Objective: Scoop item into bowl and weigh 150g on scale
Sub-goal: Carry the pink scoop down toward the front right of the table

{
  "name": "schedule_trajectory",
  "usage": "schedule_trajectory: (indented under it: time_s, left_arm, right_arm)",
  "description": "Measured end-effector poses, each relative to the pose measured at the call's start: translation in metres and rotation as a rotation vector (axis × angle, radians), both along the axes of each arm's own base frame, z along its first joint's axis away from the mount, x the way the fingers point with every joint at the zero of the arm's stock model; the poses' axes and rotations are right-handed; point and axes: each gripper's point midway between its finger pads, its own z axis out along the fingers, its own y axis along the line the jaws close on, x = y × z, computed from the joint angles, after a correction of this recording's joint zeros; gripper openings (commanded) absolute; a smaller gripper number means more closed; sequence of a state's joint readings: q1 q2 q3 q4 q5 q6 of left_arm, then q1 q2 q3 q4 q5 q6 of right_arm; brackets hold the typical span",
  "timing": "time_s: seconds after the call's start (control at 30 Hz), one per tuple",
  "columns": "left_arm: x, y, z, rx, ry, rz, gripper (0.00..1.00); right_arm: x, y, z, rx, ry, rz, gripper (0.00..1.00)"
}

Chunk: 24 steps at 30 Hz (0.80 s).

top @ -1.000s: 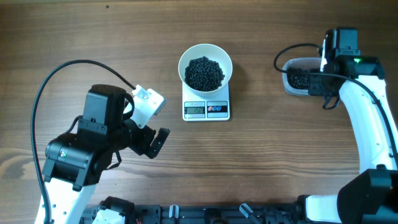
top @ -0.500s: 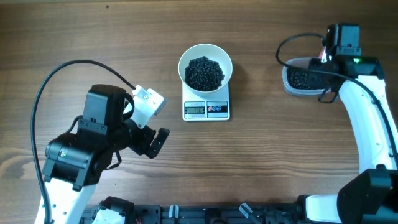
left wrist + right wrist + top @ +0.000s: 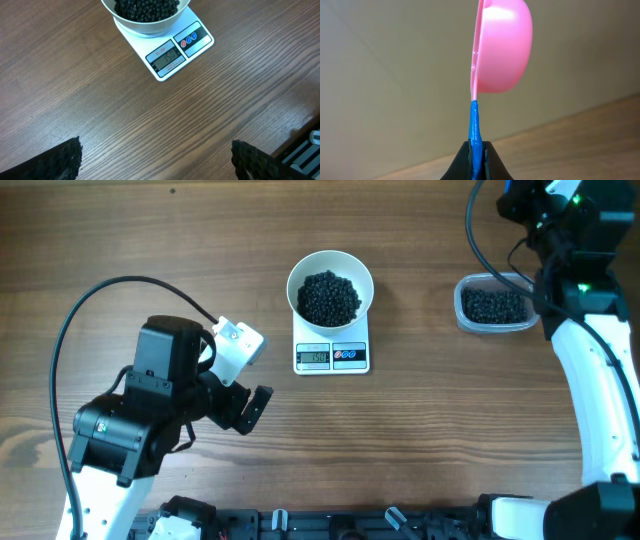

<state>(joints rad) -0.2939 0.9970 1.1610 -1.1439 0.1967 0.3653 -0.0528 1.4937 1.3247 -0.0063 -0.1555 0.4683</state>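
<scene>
Weighing check: your right jaws clench the pink scoop [image 3: 502,47], left jaws released; read the scale [image 3: 169,56] ahead of them next.

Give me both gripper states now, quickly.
Left gripper: open, holding nothing.
Right gripper: shut on the blue handle of the pink scoop.

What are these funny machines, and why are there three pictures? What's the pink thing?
Those are two robot arms at a wooden table. One picture looks down from above; the other two come from cameras on each arm's wrist. A white bowl of black beans sits on a small scale. A clear tub with more beans stands to the right. The left gripper is wide open and empty. The right gripper pinches the blue handle of a pink scoop.
</scene>
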Motion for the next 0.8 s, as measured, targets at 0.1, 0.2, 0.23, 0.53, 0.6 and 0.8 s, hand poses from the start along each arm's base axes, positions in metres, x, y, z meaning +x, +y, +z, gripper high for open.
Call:
schedule_trajectory:
  time_s: [0.1, 0.2, 0.23, 0.53, 0.6, 0.8]
  left_arm:
    - [0.000, 0.000, 0.000, 0.000, 0.000, 0.000, 1.00]
    - [0.000, 0.000, 0.000, 0.000, 0.001, 0.000, 1.00]
    - [0.000, 0.000, 0.000, 0.000, 0.000, 0.000, 1.00]
    - [0.000, 0.000, 0.000, 0.000, 0.001, 0.000, 1.00]
    - [0.000, 0.000, 0.000, 0.000, 0.000, 0.000, 1.00]
    - [0.000, 0.000, 0.000, 0.000, -0.001, 0.000, 1.00]
  right_arm:
    - [-0.012, 0.007, 0.002, 0.019, 0.027, 0.034, 0.04]
    - [-0.033, 0.011, 0.007, 0.024, 0.063, 0.051, 0.04]
    - [-0.043, 0.012, 0.012, 0.023, 0.068, 0.052, 0.04]
    - [-0.183, 0.015, -0.011, 0.069, 0.390, 0.013, 0.04]
    - [-0.218, 0.016, -0.044, 0.114, 0.571, -0.012, 0.04]
    - [-0.276, 0.016, -0.085, 0.208, 0.841, -0.095, 0.04]
